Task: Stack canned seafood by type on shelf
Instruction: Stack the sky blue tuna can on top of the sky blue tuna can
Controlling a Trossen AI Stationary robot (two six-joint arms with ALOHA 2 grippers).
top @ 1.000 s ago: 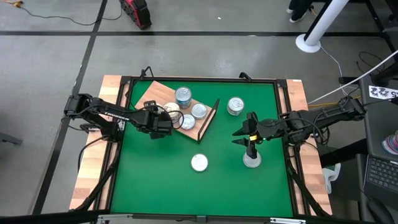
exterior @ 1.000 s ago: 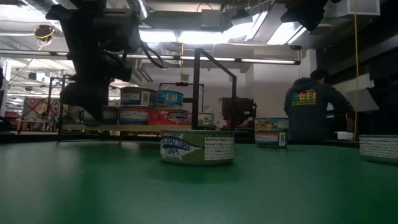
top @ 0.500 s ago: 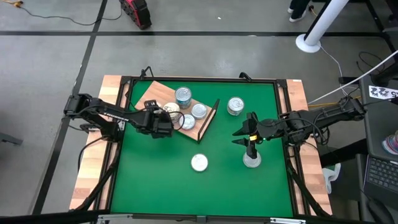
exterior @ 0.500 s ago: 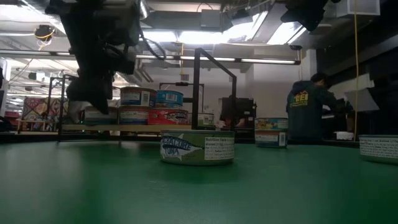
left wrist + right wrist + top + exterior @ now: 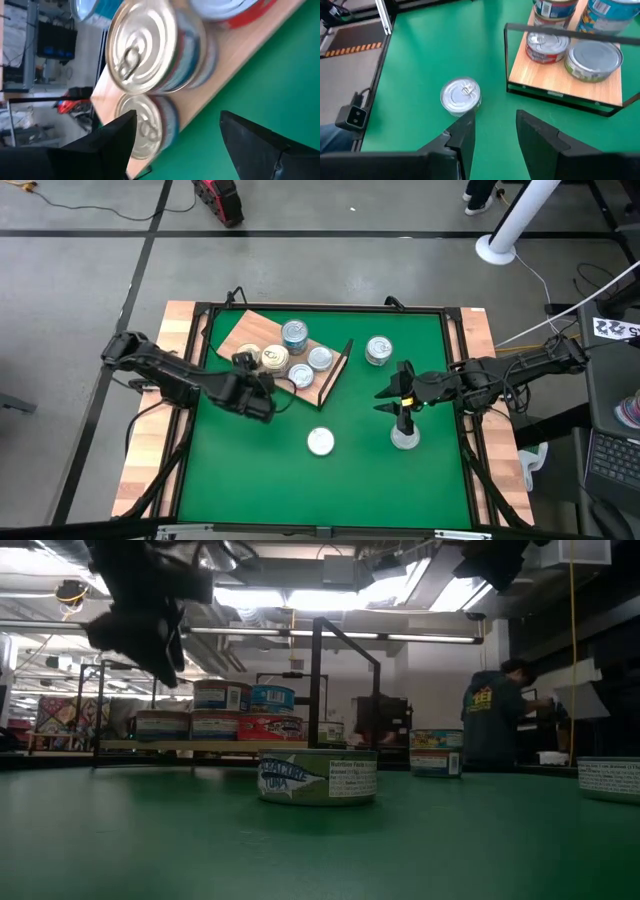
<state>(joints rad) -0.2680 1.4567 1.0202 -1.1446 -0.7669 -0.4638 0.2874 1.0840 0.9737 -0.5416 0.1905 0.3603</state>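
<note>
The left gripper (image 5: 262, 402) hangs empty with its jaws spread wide, just off the near edge of the shelf (image 5: 240, 330), where five or so tins (image 5: 294, 335) sit grouped (two of them stacked). The right gripper (image 5: 403, 420), fingers half parted and holding nothing, hovers over one loose can (image 5: 404, 439) on the green mat (image 5: 350, 470). Judging by this, a placement is complete; next comes fetching the tuna tin (image 5: 320, 442) mid-mat or the far can (image 5: 378, 350), which needs a descent with jaws straddling it.

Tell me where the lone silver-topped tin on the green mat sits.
In the high view the lone silver-topped tin lies on the green mat, in front of the light-brown wooden shelf and left of the right gripper.
</note>
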